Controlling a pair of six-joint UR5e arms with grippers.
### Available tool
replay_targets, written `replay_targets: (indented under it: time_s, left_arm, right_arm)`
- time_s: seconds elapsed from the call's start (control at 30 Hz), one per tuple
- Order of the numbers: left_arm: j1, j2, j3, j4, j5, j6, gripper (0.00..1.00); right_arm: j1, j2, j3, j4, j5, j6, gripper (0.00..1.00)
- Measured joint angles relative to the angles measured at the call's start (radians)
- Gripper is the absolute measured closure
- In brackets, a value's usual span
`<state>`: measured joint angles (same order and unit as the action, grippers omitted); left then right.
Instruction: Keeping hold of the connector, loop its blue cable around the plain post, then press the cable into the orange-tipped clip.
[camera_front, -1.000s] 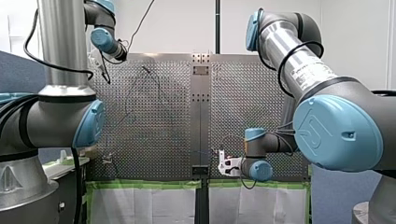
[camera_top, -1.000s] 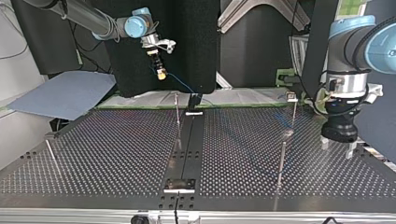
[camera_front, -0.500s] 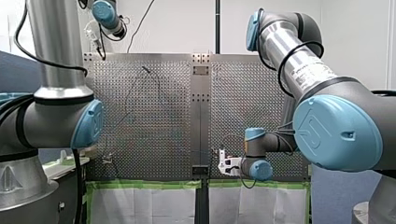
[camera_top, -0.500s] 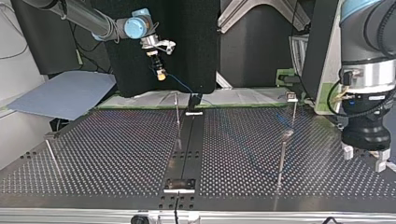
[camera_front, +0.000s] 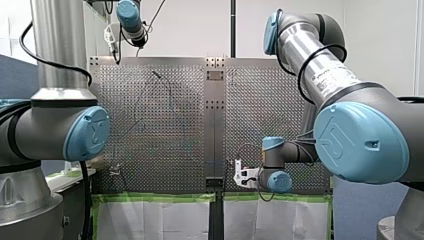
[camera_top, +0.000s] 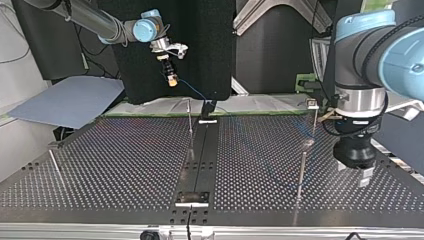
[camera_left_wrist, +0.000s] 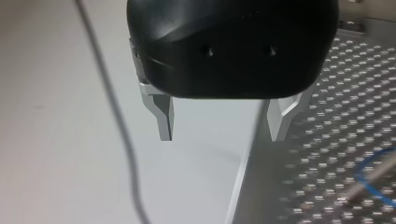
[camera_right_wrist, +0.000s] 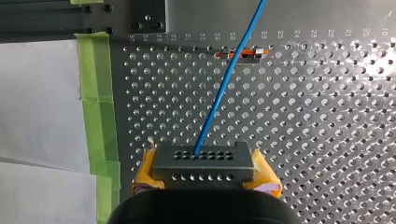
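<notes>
Beyond my perforated table (camera_front: 165, 125) stands a plain white wall (camera_front: 190, 25); green tape (camera_front: 150, 198) borders white paper sheets (camera_front: 150, 220) at its near edge.

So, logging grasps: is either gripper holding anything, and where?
My right gripper clamps the connector by its two short ends; my left gripper is open, empty.

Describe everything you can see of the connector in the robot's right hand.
The connector is a dark grey rectangular block with two rows of small round holes on its face. It sits between the yellow pads of my right hand, clamped at both ends, held above the perforated table. The blue cable leaves one upper-row hole.
</notes>
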<state>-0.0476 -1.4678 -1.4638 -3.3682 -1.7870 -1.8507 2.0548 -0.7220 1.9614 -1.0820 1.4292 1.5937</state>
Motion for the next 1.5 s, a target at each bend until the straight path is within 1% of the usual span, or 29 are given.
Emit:
replay_targets:
  time_s: [0.07,0.17,0.33,0.53,0.67,0.77,0.87,0.93,1.03,1.1,1.27,1.5]
  left_arm:
    - [-0.021,-0.017,0.003,-0.021,-0.016,0.021,0.01]
    - [-0.052,-0.036,0.002,-0.052,-0.026,0.052,0.01]
    - [-0.103,-0.058,-0.01,-0.102,-0.032,0.103,0.01]
    - [-0.162,-0.064,-0.014,-0.162,-0.031,0.16,0.01]
    - [-0.201,-0.065,-0.014,-0.201,-0.031,0.174,0.01]
    - [-0.218,-0.07,-0.014,-0.23,-0.033,0.175,0.01]
    - [-0.219,-0.084,-0.009,-0.258,-0.041,0.175,0.01]
    - [-0.215,-0.096,-0.003,-0.269,-0.056,0.175,0.01]
    - [-0.202,-0.106,0.0,-0.269,-0.083,0.174,0.01]
    - [-0.189,-0.109,0.001,-0.266,-0.092,0.176,0.01]
    - [-0.149,-0.111,0.002,-0.263,-0.09,0.182,0.01]
    - [-0.137,-0.11,0.001,-0.264,-0.095,0.181,0.01]
  right_arm:
    - [0.0,0.0,0.0,0.0,0.0,0.001,1.0]
    - [0.0,0.0,0.0,0.004,-0.001,0.001,1.0]
    - [0.0,0.0,0.0,0.009,-0.002,0.002,1.0]
    - [0.001,0.0,0.0,0.009,-0.002,0.002,1.0]
    - [0.001,0.0,0.0,0.01,-0.002,0.001,1.0]
    - [0.002,0.0,0.0,0.01,-0.002,0.001,1.0]
    - [0.003,0.0,0.0,0.01,-0.002,0.0,1.0]
    - [0.005,0.0,0.0,0.01,-0.002,-0.001,1.0]
    - [0.006,0.0,0.0,0.01,-0.002,-0.001,1.0]
    - [0.006,0.0,0.0,0.01,-0.002,-0.001,1.0]
    - [0.006,0.0,0.0,0.01,-0.003,-0.001,1.0]
    - [0.006,0.0,0.0,0.01,-0.004,-0.001,1.0]
